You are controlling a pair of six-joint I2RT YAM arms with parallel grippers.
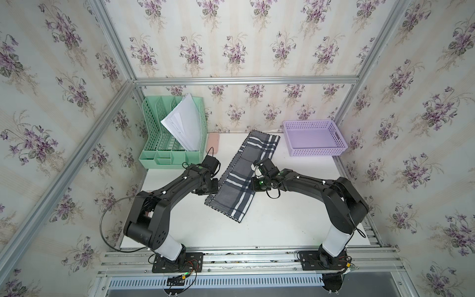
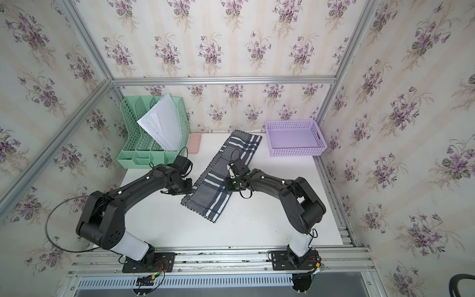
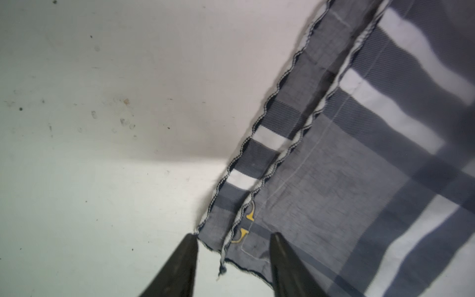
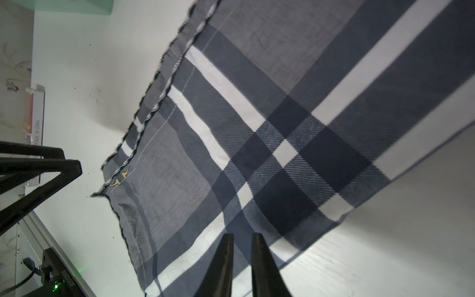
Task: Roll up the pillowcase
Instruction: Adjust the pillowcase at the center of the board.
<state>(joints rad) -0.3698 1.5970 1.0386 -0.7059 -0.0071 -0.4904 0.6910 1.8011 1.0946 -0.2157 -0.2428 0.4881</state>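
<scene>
One pillowcase (image 1: pixel 237 187), folded strip, flat on table (image 1: pixel 282 218); two grippers; left gripper (image 3: pixel 234 237) jaws wide, pillowcase corner between them; right gripper (image 4: pixel 243 236) jaws narrow over opposite long edge, grip unclear.

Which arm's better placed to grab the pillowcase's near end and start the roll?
Left, probably. The left claw stands open astride the near corner of the pillowcase, ready to pinch. The right claw hangs further up the opposite long edge, jaws nearly together, over flat cloth rather than a corner.

Pillowcase (image 3: pixel 359 180) cropped in wrist views, pink item (image 1: pixel 213 142) too small to identify
</scene>
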